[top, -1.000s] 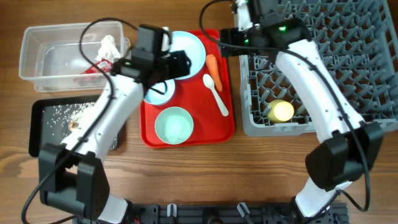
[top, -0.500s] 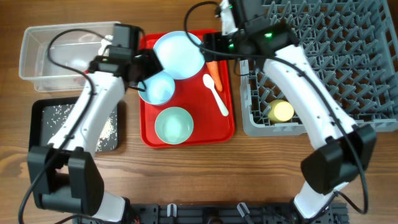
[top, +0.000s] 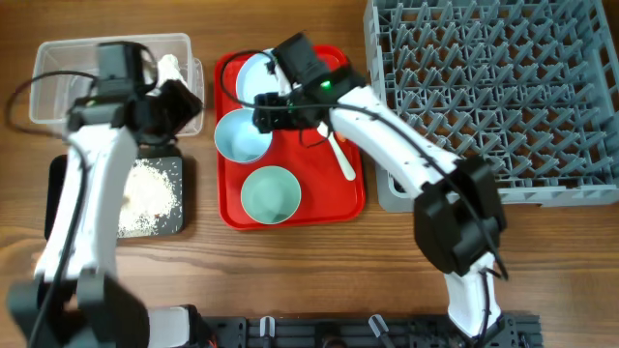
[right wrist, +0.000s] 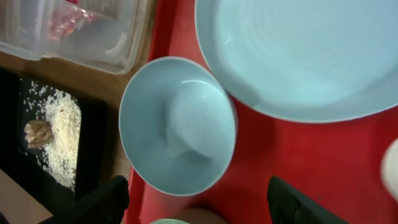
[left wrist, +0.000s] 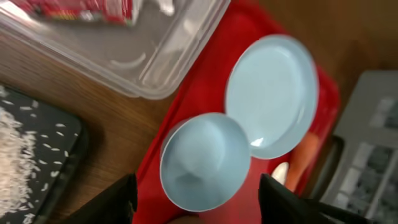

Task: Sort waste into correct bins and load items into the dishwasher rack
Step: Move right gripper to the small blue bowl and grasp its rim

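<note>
Jaws on the right gripper (right wrist: pixel 198 193) stand wide apart and hold nothing. It hangs over the small pale blue bowl (right wrist: pixel 177 124), which sits empty on the red serving tray (right wrist: pixel 261 162). The left gripper (left wrist: pixel 198 186) is likewise spread wide and empty. In the overhead view it sits above the right end of the clear tub (top: pixel 58 58).

The bowl's rim lies just beside the rim of the round pale blue plate (right wrist: pixel 298 56), also empty, at the tray's far end. The pale green bowl (top: pixel 270 193) stands at the near end, and the white plastic spoon (top: pixel 340 155) lies along the right side.

The tub holds the red snack wrapper (right wrist: pixel 68 18) and the white crumpled tissue (top: pixel 169 68). The black tray (top: pixel 63 193) in front of it carries the loose white rice (top: pixel 145 193) and the small brown food scrap (right wrist: pixel 38 134).

An orange blur beside the plate in the left wrist view may be the carrot, but I cannot tell.

The dishwasher rack (top: pixel 493 97) fills the right side, its near left corner under the right arm.

The small bowl sits hard against the tray's left edge. Bare red floor shows between it and the spoon. A narrow strip of wooden table (top: pixel 203 174) separates the red tray from the bins.
</note>
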Controlling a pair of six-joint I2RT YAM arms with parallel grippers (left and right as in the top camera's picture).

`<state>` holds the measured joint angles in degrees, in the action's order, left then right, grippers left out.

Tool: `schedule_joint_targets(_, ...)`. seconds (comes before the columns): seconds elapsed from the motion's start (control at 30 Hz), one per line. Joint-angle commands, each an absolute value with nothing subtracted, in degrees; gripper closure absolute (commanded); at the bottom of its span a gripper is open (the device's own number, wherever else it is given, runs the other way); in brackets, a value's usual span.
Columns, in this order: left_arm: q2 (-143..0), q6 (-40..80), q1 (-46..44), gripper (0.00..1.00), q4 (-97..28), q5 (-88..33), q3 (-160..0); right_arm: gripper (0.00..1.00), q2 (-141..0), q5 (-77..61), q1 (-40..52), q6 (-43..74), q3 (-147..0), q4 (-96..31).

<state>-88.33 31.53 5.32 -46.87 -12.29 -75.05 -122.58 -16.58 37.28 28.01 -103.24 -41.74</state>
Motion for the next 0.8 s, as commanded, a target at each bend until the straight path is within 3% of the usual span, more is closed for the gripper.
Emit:
schedule_joint_targets(0.0, -80.8, 29.3, 7.7, 0.31, -47.1, -11.7, -77.3, 0.28, -125.9, -14.4, 38.0, 33.9, -104.1, -40.4)
schedule_joint_targets(0.3, -79.2, 28.3, 8.2, 0.21, -47.6, -7.8, -77.3, 0.36, -130.6, -11.7, 38.6, 36.9, -104.1, -39.4)
schedule_joint_targets(0.4, -79.2, 28.3, 8.2, 0.17, -47.4, -7.8, -77.3, 0.46, -131.7, -11.7, 38.6, 37.8, -104.1, -38.9)
schedule_joint_targets(0.5, -79.2, 28.3, 8.2, 0.01, -47.4, -7.8, -77.3, 0.58, -131.9, -12.1, 38.6, 38.1, -104.1, -38.5)
schedule_joint_targets(0.6, -79.2, 28.3, 8.2, 0.0, -47.5, -7.8, -77.3, 0.72, -131.9, -12.1, 38.7, 38.2, -104.0, -38.5)
schedule_joint_targets(0.77, -79.2, 28.3, 8.2, 0.0, -47.5, -7.8, -77.3, 0.85, -131.9, -12.5, 38.7, 38.2, -103.8, -38.9)
